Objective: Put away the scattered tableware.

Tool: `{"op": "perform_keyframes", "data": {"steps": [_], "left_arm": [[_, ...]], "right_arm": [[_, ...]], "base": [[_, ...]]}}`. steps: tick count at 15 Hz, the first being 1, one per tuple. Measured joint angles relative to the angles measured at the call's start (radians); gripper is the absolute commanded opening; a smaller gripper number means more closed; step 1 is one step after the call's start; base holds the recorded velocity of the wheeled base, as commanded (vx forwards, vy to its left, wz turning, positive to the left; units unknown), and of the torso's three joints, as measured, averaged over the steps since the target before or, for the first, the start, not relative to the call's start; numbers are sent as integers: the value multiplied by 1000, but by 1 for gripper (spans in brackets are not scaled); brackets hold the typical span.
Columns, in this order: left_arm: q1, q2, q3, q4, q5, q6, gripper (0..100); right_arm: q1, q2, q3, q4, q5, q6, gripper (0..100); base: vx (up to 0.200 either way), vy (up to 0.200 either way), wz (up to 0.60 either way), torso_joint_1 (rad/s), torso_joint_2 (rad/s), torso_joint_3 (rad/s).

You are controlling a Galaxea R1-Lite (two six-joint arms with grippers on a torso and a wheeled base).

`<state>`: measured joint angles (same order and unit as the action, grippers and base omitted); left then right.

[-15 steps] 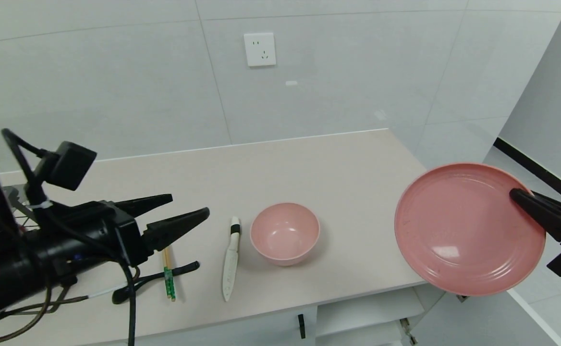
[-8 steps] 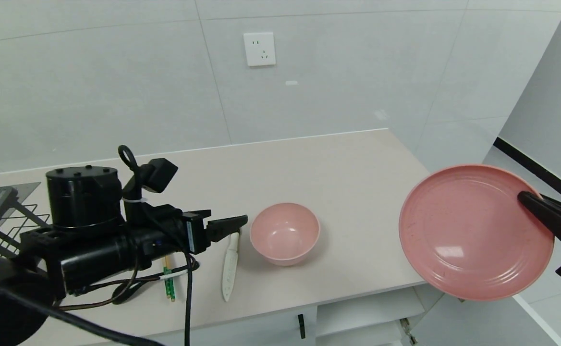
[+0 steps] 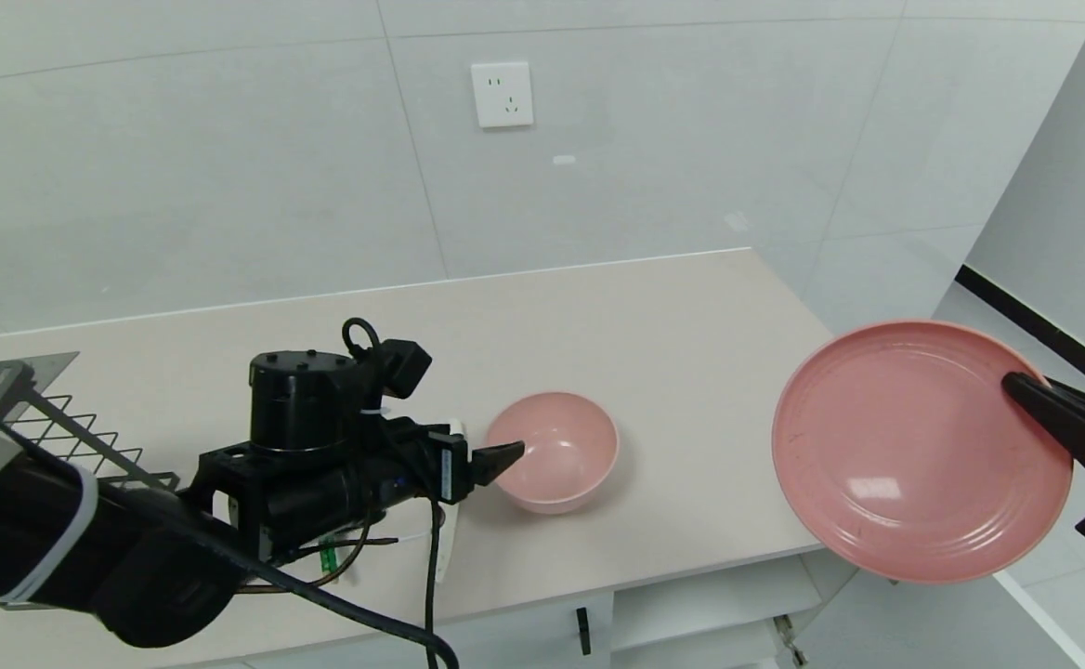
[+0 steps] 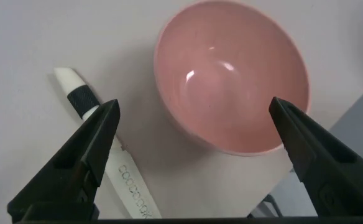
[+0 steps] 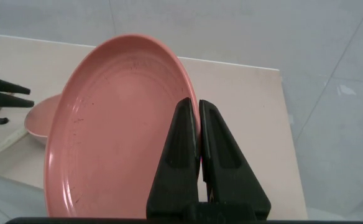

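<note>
1. A wire rack (image 3: 13, 409) stands on the counter (image 3: 673, 316), far left of the bowl (image 3: 552, 451). A second ago the left arm hid most of it; now more of it shows.
2. The left tool (image 3: 503, 456) has swung right, from above the chopsticks to the bowl's left rim, and its wrist has turned on the way. In the left wrist view the tool (image 4: 194, 104) is spread wide and holds nothing. One finger is over the knife and the other is over the bowl's right side. Whether it touches the bowl cannot be told.
3. The chopsticks (image 3: 327, 557) lie left of the bowl, mostly behind the arm, with a green end showing. They have not moved.
4. The knife (image 4: 76, 92), white with a black band, lies flat just left of the bowl and apart from it, where it lay before.
5. The bowl (image 4: 231, 74) sits upright near the counter's front edge, in the same place as before. Its smooth pink inside shows down to the bottom, with two glints of light.
6. The plate (image 3: 919, 451) is well right of the bowl, in the air beyond the counter's right end, tilted with its face toward the head camera. It has drifted slightly right since a second ago. Small dark specks dot its face.
7. The right tool (image 3: 1030, 390) is clamped on the plate's right rim. In the right wrist view (image 5: 198, 112) its fingers are closed on either side of the rim.
</note>
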<state>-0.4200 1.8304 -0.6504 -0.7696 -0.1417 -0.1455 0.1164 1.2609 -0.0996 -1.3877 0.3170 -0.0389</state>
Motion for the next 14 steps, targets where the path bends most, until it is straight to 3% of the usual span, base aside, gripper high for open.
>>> {"op": "perform_keyframes", "data": {"steps": [3, 10, 14], "left_arm": [[-20, 49, -18, -2, 47, 27, 100], [-55, 138, -105, -3, 133, 25, 100], [-55, 190, -143, -3, 136, 23, 100]], "right_arm": [[1, 1, 2, 0, 0, 0, 0], [6, 9, 11, 0, 0, 0, 0], [6, 10, 10, 0, 0, 0, 0]], "base": [[0, 0, 0, 0, 0, 0], [0, 0, 0, 0, 0, 0], [0, 0, 0, 0, 0, 0]]}}
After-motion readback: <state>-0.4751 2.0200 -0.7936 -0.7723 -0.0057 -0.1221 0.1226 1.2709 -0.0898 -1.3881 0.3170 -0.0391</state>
